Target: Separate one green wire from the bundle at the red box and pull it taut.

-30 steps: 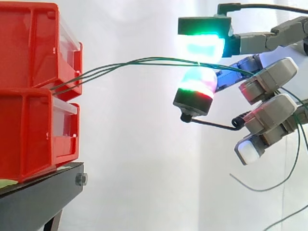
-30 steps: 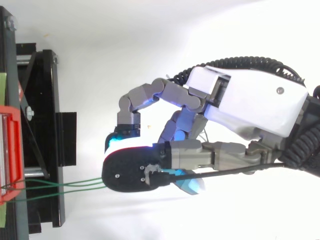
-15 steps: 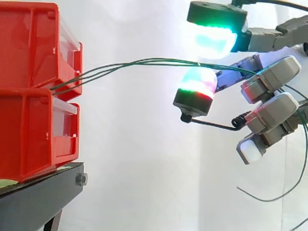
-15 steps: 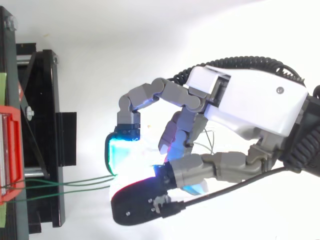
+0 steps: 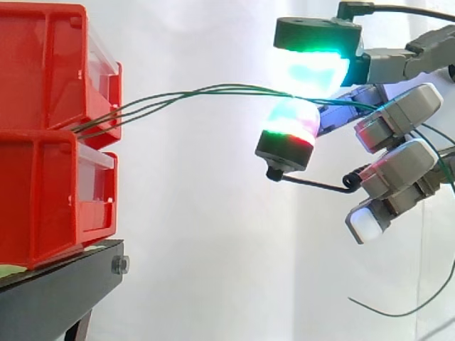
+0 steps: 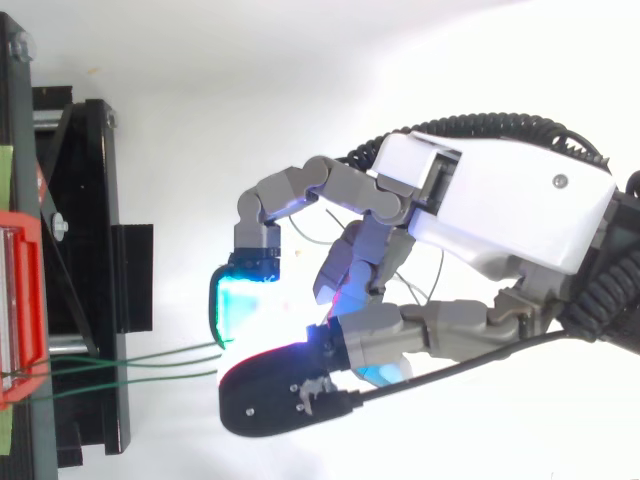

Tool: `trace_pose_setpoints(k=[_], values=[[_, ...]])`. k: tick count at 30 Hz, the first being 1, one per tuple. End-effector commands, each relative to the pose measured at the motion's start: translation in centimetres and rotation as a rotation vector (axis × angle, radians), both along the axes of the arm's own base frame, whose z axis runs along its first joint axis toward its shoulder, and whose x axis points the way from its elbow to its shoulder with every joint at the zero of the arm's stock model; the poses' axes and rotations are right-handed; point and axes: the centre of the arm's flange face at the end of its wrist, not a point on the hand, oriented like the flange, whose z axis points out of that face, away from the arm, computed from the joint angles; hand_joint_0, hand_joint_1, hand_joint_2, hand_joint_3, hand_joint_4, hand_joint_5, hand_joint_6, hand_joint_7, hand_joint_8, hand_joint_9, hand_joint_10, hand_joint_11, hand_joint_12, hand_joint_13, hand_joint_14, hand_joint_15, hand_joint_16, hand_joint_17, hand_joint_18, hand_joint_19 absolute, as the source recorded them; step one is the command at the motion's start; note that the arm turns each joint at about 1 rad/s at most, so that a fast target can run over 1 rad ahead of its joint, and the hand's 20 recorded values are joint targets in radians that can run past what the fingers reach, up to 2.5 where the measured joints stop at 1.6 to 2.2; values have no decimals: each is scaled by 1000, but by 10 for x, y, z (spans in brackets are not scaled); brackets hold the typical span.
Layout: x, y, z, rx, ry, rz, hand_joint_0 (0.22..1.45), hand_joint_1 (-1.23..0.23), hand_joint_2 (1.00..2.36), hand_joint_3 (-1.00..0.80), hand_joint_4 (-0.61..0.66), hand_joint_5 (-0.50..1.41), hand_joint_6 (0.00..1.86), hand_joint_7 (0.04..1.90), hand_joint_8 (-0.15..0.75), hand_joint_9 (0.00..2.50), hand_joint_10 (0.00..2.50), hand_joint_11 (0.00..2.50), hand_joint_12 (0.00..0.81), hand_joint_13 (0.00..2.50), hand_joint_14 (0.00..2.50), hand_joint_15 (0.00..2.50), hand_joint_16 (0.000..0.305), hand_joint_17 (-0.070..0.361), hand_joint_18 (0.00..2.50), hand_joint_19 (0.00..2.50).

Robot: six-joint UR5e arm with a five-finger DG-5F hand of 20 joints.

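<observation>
The hand point(image 6: 490, 210) is hovering right of the red bins point(image 5: 43, 177), its fingers point(image 5: 288, 128) standing slightly apart. The green wires point(image 5: 181, 93) are arcing slack from the bins, passing between the pads.

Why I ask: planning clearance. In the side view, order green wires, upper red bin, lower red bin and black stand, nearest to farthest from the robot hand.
1. green wires, reaching the robot hand.
2. upper red bin and lower red bin, left edge: too close to call.
3. black stand, bottom left.
</observation>
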Motion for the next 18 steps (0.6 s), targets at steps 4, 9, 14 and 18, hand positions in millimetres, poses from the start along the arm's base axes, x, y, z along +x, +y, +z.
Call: trace_pose_setpoints(k=[4, 9, 14, 18], values=[[0, 0, 0, -1, 0, 0, 593, -509, 1006, -421, 56, -98, 851, 1127, 216, 1681, 23, 1418, 327, 1422, 28, 1214, 48, 108, 800, 684], [0, 0, 0, 0, 0, 0, 619, -772, 1010, -390, 54, -110, 863, 1174, 221, 1621, 22, 1451, 328, 1391, 29, 1216, 48, 108, 789, 659], [0, 0, 0, 0, 0, 0, 649, -864, 1009, -403, 20, -130, 891, 1102, 219, 1564, 20, 1457, 326, 1363, 29, 1205, 47, 107, 768, 650], [0, 0, 0, -1, -1, 0, 620, -814, 1000, -500, 46, -127, 888, 1081, 220, 1587, 20, 1443, 328, 1370, 30, 1202, 47, 106, 766, 652]])
